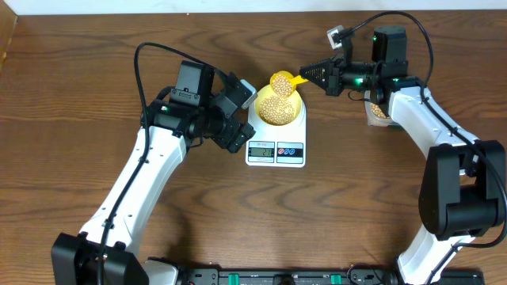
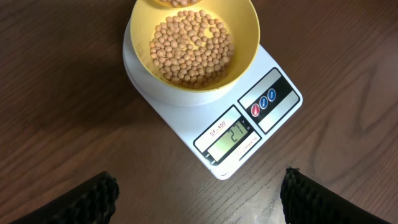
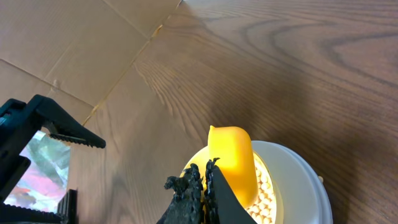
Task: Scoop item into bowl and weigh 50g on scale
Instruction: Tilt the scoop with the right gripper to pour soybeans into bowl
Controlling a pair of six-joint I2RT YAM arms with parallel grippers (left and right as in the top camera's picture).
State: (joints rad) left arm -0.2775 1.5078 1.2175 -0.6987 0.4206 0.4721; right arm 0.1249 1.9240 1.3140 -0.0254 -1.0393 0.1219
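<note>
Your right gripper [image 3: 202, 177] clamps the loaded scoop [image 3: 230, 155] above the bowl [image 2: 245, 37] to top up beans [image 2: 189, 50]; left gripper [image 2: 199, 190] idles wide

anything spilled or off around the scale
Nothing stands out. The bowl sits squarely on the scale, the beans are inside it, and no strays show on the table. The right gripper holds the scoop, beans in it, over the bowl.

One bowl [image 2: 246, 43], one scale [image 2: 180, 115], one scoop [image 3: 231, 155]; beans [image 2: 193, 46] uncountable.
</note>
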